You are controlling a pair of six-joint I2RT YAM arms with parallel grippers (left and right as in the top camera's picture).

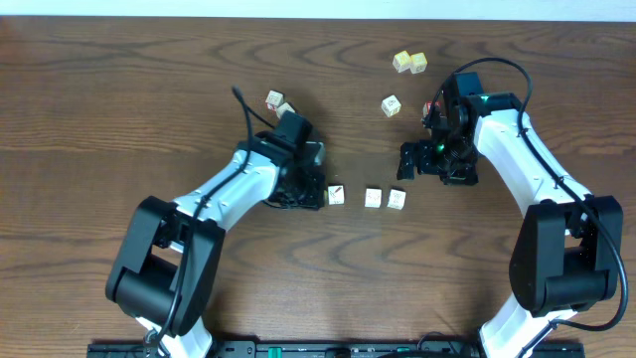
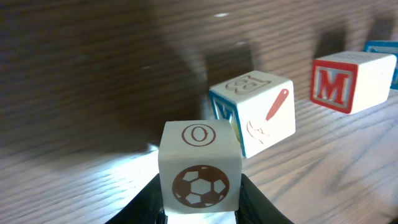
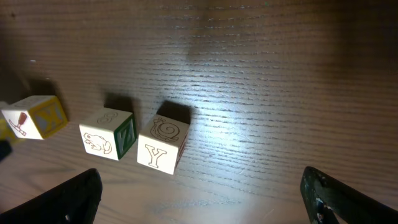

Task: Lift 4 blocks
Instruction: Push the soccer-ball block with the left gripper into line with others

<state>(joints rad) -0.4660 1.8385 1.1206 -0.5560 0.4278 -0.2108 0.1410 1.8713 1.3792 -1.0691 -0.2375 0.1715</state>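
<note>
The blocks form a loose row on the table. One of them, a pale block (image 2: 200,171) printed with an O and a football, sits between the black fingers (image 2: 255,202) of my left gripper (image 2: 200,211), which is shut on it. The overhead view hides that block under the left gripper (image 1: 314,192). Just past it stands a B block (image 2: 255,112) (image 1: 336,195), then a red M block (image 2: 348,79) (image 1: 374,198), then a last block (image 1: 397,199). My right gripper (image 3: 202,205) (image 1: 425,159) hangs wide open behind the row's right end, above bare wood near the Y block (image 3: 163,146).
Loose cubes lie farther back: two (image 1: 279,103) behind the left arm, one (image 1: 392,104) near the right arm and a pair (image 1: 409,63) at the far edge. A frog-and-Z block (image 3: 107,134) stands beside the Y block.
</note>
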